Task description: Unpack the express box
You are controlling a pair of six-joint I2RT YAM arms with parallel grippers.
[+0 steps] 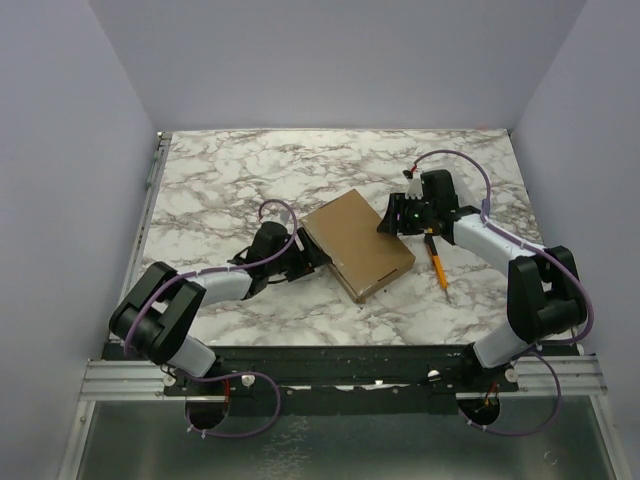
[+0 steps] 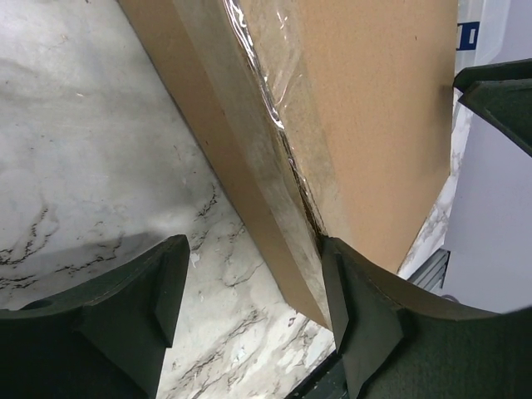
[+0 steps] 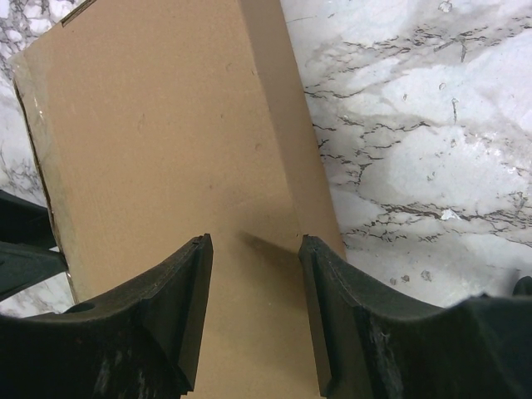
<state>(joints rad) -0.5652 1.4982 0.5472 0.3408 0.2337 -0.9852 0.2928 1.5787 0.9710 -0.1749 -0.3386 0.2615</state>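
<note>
As it lies closed mid-table on veined marble (image 1: 230, 170), flat brown cardboard box (image 1: 358, 243), glossy tape (image 2: 268, 91) along one edge, left gripper (image 2: 253, 278) spread wide at that edge, right gripper (image 3: 253, 249) spread above matte lid.

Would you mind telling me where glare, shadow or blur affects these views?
Left wrist: glare streaks the clear tape on the express box. Right wrist: a soft shadow lies on the box under the right end effector. Top external: evenly lit, no glare.
</note>
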